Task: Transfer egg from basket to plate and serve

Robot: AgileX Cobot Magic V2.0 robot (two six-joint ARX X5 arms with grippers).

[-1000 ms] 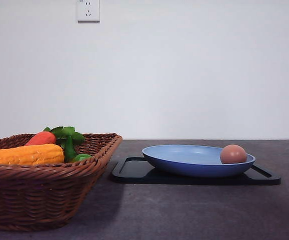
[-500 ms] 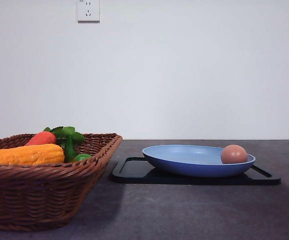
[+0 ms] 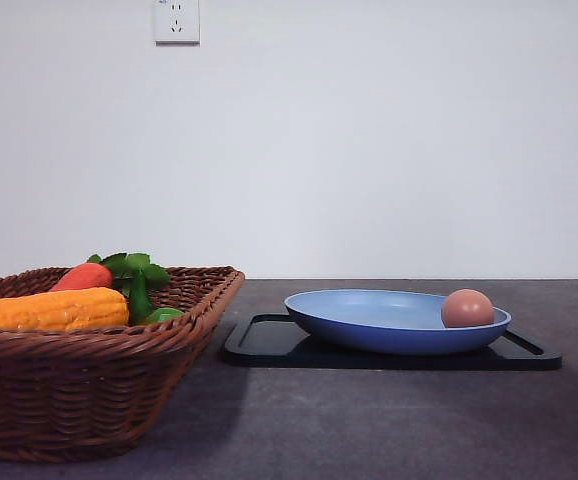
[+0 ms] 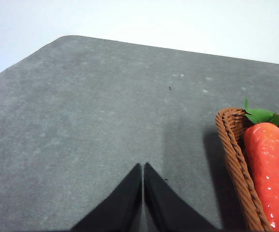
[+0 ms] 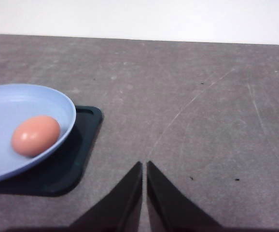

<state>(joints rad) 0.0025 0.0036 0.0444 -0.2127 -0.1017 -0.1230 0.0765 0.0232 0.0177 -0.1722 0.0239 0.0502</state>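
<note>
Basket: we find the woven wicker basket (image 3: 89, 360) at the far left of the front view, standing on the dark grey table (image 3: 389, 420). It holds a yellow-orange corn cob (image 3: 49, 309) lying crosswise, an orange-red carrot (image 3: 82, 276) with green leaves (image 3: 134, 268), and a small green item (image 3: 164, 314) we cannot identify.

Left gripper: in the left wrist view we see the left gripper (image 4: 143, 166) with its two dark fingers pressed together, nothing between them. It hangs over bare table, tips directed toward the far table edge, just beside the basket's braided rim (image 4: 236, 164), with the carrot (image 4: 267, 169) inside.

Tray: right of the basket, and apart from it, we see a flat black rectangular tray (image 3: 269, 345) on the table.

Plate: the light blue plate (image 3: 369, 318) rests on the tray.

Egg: the pinkish-brown egg (image 3: 467, 308) lies in the plate, against its right rim. In the right wrist view we see its long axis (image 5: 35, 135) nearly level and running roughly along the rim beside it.

Right gripper: we see the right gripper (image 5: 144, 166) shut and empty, over bare table, near the tray corner (image 5: 89, 118) and apart from the egg.
</note>
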